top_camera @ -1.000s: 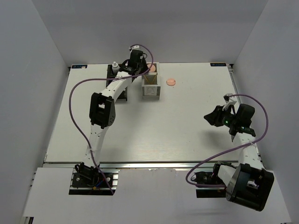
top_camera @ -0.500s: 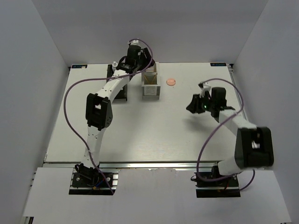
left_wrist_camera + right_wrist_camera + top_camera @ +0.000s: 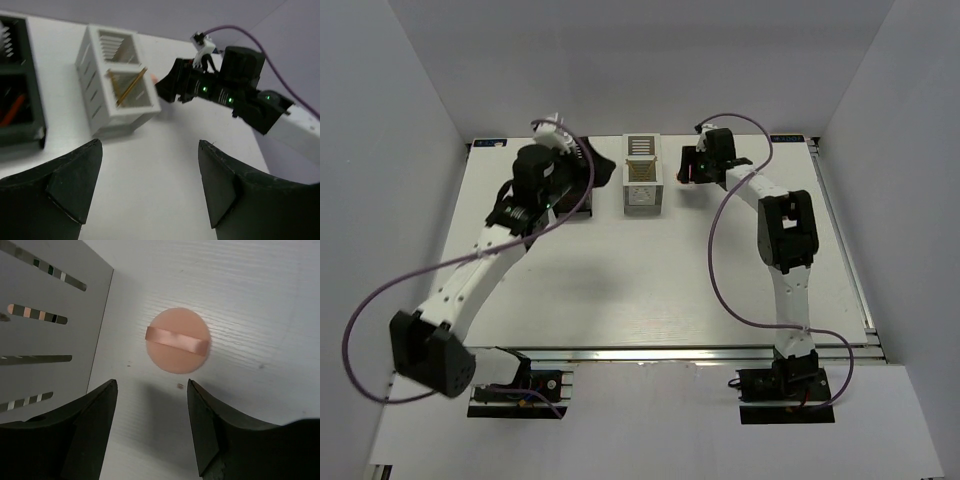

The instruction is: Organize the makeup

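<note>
Right wrist view, your right gripper [image 3: 152,425] hovers spread and empty by the peach puff [image 3: 177,346], which lies flat on the table [image 3: 250,290] just beside the white slatted box [image 3: 50,325], your left gripper [image 3: 150,185] wide apart, holding nothing, wooden sticks [image 3: 127,86] inside that box.

Table [image 3: 620,270]: peach disc [image 3: 178,340], white box [image 3: 642,186], black box [image 3: 18,131]

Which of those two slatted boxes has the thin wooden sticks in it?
The white box, with the sticks leaning across one of its two compartments; the black box beside it shows an orange-red item instead.
</note>
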Available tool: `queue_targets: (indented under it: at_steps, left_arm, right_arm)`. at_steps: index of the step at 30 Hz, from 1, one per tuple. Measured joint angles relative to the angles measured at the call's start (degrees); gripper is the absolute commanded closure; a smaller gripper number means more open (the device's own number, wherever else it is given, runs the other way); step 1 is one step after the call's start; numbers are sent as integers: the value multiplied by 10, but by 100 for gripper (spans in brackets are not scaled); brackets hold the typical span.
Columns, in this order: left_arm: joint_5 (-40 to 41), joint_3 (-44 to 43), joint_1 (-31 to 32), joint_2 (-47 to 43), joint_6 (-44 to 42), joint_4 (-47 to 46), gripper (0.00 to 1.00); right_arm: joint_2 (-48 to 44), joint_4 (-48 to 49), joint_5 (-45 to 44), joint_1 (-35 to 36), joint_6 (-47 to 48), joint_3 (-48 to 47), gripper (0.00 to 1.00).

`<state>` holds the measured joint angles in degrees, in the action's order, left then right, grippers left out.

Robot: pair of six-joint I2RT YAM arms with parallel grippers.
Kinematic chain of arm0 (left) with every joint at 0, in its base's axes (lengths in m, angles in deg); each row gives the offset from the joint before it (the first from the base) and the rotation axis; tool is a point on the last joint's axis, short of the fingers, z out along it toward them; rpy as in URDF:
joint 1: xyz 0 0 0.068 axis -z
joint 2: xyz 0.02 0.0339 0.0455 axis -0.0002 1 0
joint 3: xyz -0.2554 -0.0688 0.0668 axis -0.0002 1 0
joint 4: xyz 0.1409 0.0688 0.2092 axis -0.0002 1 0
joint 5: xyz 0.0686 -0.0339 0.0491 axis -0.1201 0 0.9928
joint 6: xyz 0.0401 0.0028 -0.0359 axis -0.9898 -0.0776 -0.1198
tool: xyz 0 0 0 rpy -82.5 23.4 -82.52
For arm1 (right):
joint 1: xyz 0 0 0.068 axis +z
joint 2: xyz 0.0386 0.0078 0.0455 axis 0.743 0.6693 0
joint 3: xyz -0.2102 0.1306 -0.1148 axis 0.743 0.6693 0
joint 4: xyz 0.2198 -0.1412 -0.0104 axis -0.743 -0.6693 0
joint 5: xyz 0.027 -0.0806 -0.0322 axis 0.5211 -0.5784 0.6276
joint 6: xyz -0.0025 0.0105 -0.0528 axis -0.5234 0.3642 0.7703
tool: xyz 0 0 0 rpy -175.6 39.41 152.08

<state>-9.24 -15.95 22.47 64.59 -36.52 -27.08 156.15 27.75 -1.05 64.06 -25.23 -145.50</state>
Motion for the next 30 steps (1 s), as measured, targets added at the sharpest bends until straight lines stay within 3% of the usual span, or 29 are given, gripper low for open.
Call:
queue_targets:
  at_steps: [5,11,25,28,29,30]
  left_arm:
    - [43,159,-9,-157,5,23,10]
    - [82,273,-10,-258,40,77,10]
    - [104,312,-10,-291,76,118,10]
    - [106,312,-10,-292,78,119,9]
    - [108,313,-10,-293,78,120,9]
    - [110,313,-10,-294,78,121,9]
  right_arm:
    - [33,3,-41,26,0,-17,37]
    - [40,30,-93,19,13,-42,38]
    - [96,58,-140,28,41,-59,44]
    - [97,63,-147,31,49,-59,56]
    - [97,65,-147,32,53,-59,74]
    - [97,66,-147,32,58,-59,78]
